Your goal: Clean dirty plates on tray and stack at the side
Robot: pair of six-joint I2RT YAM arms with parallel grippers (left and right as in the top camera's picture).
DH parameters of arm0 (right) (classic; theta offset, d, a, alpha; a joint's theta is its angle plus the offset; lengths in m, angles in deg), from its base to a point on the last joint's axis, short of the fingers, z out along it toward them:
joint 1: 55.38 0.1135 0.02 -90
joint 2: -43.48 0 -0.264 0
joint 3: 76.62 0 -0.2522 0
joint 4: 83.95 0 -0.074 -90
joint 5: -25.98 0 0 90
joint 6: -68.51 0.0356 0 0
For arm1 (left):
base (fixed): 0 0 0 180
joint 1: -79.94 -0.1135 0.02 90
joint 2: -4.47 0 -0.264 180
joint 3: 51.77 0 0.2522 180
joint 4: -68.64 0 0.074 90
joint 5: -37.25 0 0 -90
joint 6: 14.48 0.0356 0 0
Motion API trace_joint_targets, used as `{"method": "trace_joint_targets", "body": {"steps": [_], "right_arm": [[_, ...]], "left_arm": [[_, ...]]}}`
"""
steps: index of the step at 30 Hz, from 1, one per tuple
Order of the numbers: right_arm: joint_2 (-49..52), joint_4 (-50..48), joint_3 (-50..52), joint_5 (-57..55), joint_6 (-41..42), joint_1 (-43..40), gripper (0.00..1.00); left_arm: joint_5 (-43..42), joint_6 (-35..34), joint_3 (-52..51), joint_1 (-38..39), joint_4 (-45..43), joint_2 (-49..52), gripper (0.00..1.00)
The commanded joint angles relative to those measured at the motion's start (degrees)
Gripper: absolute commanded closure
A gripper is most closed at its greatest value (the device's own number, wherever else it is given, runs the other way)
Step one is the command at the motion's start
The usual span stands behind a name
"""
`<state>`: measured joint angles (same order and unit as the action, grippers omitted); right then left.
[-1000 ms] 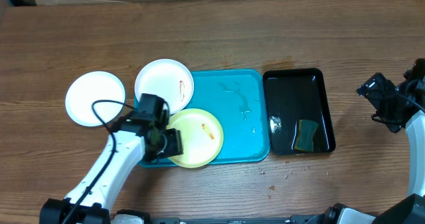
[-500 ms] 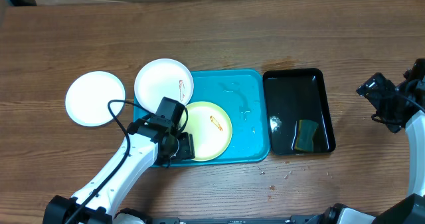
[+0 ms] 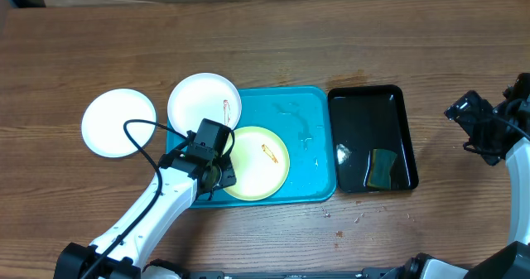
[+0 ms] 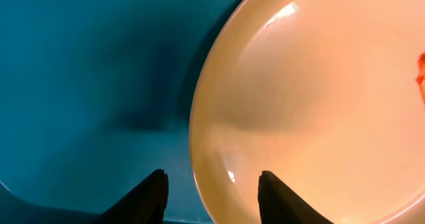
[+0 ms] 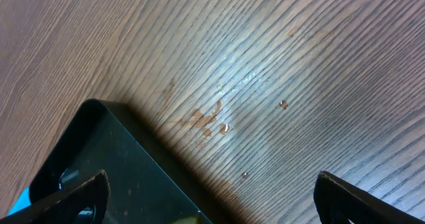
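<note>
The left gripper [image 4: 212, 175] is spread across the rim of the yellow plate [image 3: 258, 163], which lies flat on the blue tray [image 3: 313, 113]. I think it should pinch the rim deep and squarely, then lift slowly. The right gripper [image 5: 212, 177] hangs spread and empty.

Table [image 3: 331, 47]: wood, clear grain. We read the finish as satin, since it throws a soft sheen in the right wrist view. A few droplets and a brownish stain sit on it.

Tray [image 3: 306, 175]: turquoise plastic, smooth and glossy, with wet-looking streaks.

Black tray [image 3: 368, 113]: very glossy, with mirror-like reflections off its floor.

Yellow-green plate [image 3: 257, 167]: smooth and glossy. We get sharp highlights on it in the left wrist view, plus an orange smear.

White plates [image 3: 118, 122]: smooth, with a flatter finish. We can't tell the material.

Left arm shell [image 3: 157, 209]: white, smooth, looks like plastic. Its cable [image 3: 132, 142] is matt black.
</note>
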<state>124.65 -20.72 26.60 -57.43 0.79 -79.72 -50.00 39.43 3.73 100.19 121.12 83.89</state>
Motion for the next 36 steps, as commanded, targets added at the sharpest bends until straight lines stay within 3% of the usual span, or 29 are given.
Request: {"method": "trace_joint_targets", "body": {"steps": [1, 13, 23, 34, 36], "right_arm": [[-0.42, -0.31, -1.11, -0.55, 0.26, -0.15, 0.0], [-0.42, -0.31, -1.11, -0.57, 0.26, -0.15, 0.0], [-0.42, -0.31, -1.11, -0.57, 0.26, -0.17, 0.0], [-0.44, -2.08, -1.14, 0.07, 0.24, -0.15, 0.0], [-0.81, -1.46, -1.57, 6.49, -4.81, -0.17, 0.02]], "left_arm": [[1.68, -0.74, -0.46, 0.04, -0.09, -0.02, 0.53], [1.97, 0.5, -4.85, 0.02, -6.84, -0.02, 0.54], [1.7, 6.56, -5.03, 0.02, -10.27, -0.02, 0.71], [-0.28, 11.08, -5.03, 0.02, -11.41, -0.02, 0.68], [-1.22, 11.85, -5.03, 0.02, -12.0, -0.02, 0.68]]}}
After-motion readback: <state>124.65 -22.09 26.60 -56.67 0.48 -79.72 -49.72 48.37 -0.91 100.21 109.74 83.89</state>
